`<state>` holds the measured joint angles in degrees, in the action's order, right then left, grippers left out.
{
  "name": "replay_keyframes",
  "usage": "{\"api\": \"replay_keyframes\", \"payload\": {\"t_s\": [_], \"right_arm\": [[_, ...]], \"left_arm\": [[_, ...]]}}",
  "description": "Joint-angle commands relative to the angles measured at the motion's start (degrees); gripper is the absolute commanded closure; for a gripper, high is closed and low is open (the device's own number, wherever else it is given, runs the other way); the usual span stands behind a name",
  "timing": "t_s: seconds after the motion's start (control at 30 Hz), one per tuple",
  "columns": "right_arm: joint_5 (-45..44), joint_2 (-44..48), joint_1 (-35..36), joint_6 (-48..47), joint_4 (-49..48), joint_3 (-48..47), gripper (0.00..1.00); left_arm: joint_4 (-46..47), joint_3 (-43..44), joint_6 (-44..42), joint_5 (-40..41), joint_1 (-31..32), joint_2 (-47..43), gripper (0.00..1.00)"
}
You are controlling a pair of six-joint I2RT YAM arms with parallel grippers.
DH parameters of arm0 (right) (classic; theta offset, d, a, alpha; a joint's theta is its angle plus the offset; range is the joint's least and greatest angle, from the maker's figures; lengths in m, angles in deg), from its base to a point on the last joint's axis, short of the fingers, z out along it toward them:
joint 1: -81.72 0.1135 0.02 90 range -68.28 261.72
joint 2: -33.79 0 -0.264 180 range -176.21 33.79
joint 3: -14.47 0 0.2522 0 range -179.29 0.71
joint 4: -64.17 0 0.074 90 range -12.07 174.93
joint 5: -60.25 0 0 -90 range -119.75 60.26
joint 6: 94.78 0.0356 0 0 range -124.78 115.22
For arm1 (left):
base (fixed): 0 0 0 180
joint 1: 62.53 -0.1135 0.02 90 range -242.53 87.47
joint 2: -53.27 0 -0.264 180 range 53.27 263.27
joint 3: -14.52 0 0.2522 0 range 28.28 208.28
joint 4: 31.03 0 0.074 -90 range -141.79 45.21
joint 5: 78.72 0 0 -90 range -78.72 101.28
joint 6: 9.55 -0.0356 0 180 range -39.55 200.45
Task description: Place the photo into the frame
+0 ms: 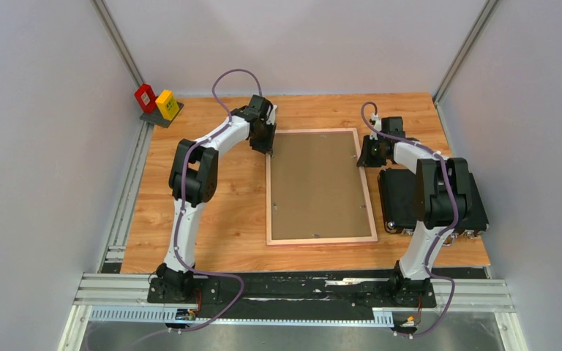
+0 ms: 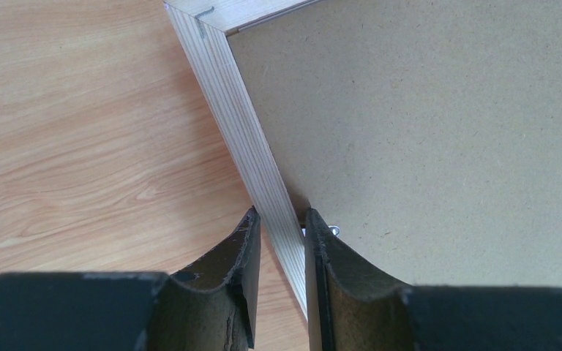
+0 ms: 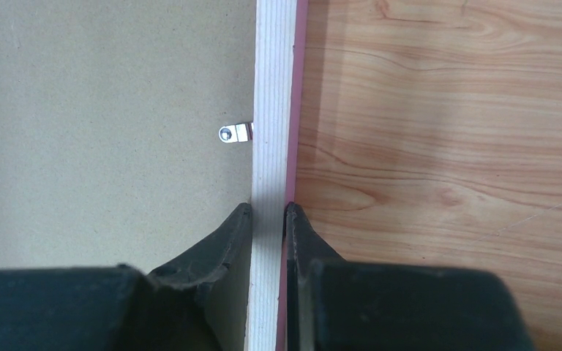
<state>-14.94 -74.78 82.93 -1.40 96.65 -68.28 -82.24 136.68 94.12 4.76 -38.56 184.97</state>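
The frame (image 1: 322,240) lies face-down, long axis near-to-far on the table (image 1: 219,219): the right gripper (image 3: 268,212) clamps its right rail, while the left gripper (image 2: 279,216) straddles the left rail, grip unclear.

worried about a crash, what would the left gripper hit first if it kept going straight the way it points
The frame: the left gripper straddles its wooden rail, so that rail comes first, probably; fingertips look near the table and backing board, depth unclear.
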Motion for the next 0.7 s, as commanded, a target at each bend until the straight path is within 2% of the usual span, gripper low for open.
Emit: {"api": "replay_keyframes", "payload": {"t_s": [0.0, 0.67], "right_arm": [[-0.59, -1.47, -0.60, 0.40, 0.35, -1.27, 1.00], [-0.20, -1.84, -2.52, 0.57, 0.61, -1.37, 1.00]], "left_arm": [[-5.56, -1.14, -2.97, -3.11, 1.08, -2.17, 0.83], [-7.84, -0.93, -5.74, -1.60, 1.43, -2.60, 0.53]]}}
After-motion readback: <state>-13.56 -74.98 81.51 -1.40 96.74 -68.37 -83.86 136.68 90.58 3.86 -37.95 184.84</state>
